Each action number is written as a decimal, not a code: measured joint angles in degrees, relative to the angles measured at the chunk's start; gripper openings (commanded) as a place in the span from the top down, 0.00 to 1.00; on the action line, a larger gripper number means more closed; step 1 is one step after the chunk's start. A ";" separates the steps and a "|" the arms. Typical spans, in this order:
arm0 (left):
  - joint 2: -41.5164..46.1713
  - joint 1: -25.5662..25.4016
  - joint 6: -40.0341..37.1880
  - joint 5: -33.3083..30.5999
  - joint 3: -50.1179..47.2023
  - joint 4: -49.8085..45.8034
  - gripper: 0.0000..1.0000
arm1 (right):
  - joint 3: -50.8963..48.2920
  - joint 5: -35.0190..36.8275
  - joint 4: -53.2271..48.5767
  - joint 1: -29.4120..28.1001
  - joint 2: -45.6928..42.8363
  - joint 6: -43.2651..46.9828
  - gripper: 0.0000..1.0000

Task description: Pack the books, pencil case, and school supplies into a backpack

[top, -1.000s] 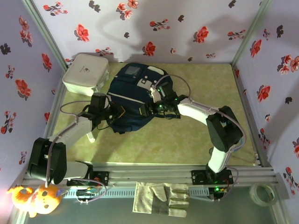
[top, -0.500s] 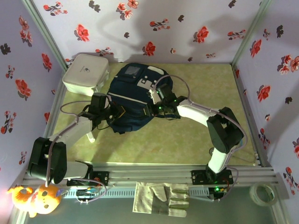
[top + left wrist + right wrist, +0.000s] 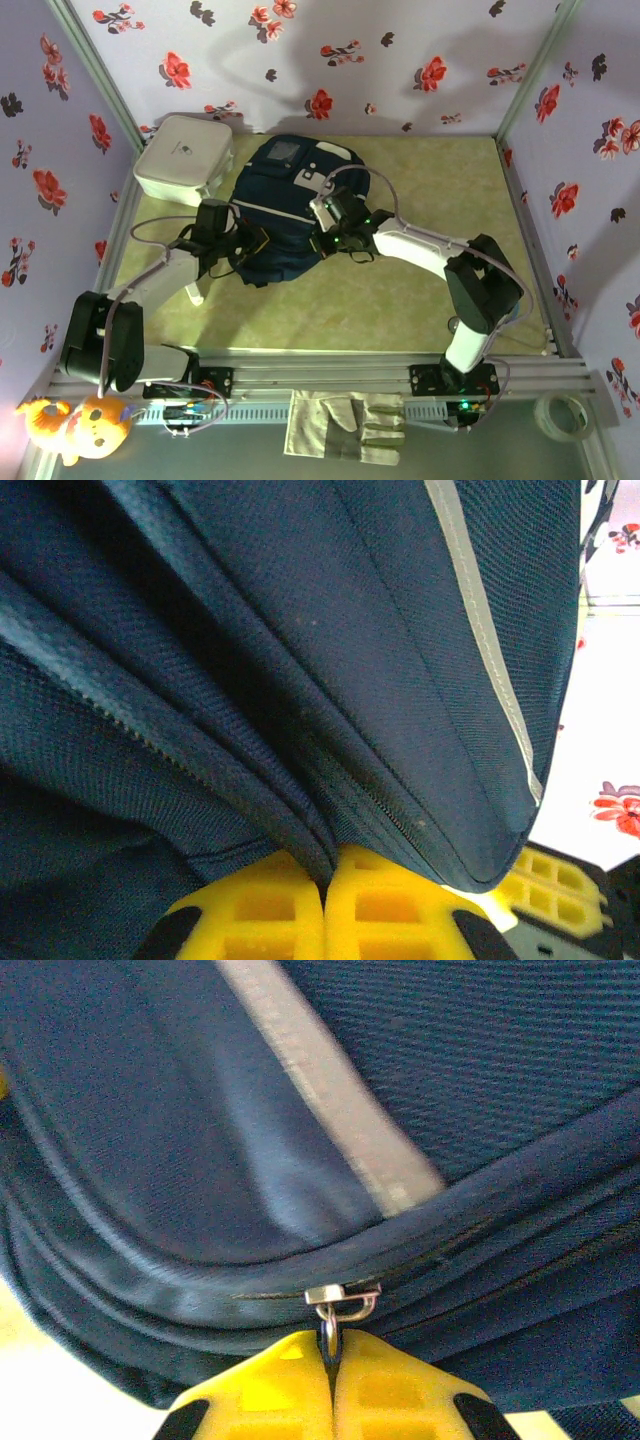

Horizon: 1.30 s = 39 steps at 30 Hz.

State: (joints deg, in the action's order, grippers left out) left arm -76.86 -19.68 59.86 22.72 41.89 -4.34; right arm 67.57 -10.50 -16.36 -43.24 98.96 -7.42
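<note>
Navy-blue fabric backpack (image 3: 272, 200), pale grey stripe and patches. White square box (image 3: 183, 158). Mottled yellow-green tabletop (image 3: 400, 300). Lilac wall panels (image 3: 400, 25), scattered red and black flower print.

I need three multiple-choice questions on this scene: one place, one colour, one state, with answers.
1. Seen from above, the white box lies: A left of the backpack; B right of it; C on it.
2. The left gripper has fingers that are: A black; B yellow; C red.
3. The right gripper is: A open; B shut on the zipper pull; C shut on nothing.
Answers: A, it sits by the left wall; B, yellow pads pinch the fabric; B, its pads meet on the metal pull.
</note>
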 measured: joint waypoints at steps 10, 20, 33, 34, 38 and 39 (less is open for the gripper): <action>-3.15 -2.58 1.16 -0.35 0.68 1.31 1.00 | 0.04 4.46 -0.11 -6.34 -0.72 -1.53 0.98; -5.53 -4.50 3.06 -1.03 0.76 4.31 0.95 | -0.57 7.32 3.06 -7.82 -0.15 -6.58 0.73; 4.15 -7.89 -4.39 -7.78 2.05 -5.64 0.58 | -15.34 13.44 12.59 -3.17 -21.00 -17.81 0.35; 4.70 -8.85 -5.38 -9.14 2.69 -6.91 0.57 | -15.54 13.57 13.09 -2.01 -21.07 -19.43 0.34; 5.03 -13.20 -10.47 -13.38 6.49 -11.19 0.54 | -16.26 12.98 14.47 2.38 -21.05 -25.62 0.31; 4.70 -14.16 -11.43 -13.92 7.45 -11.78 0.54 | -16.44 12.52 14.93 3.21 -21.05 -26.95 0.31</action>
State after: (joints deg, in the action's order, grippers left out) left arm -72.16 -33.85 48.42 8.80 49.34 -16.12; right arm 51.13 2.02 -1.43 -40.03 77.91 -34.37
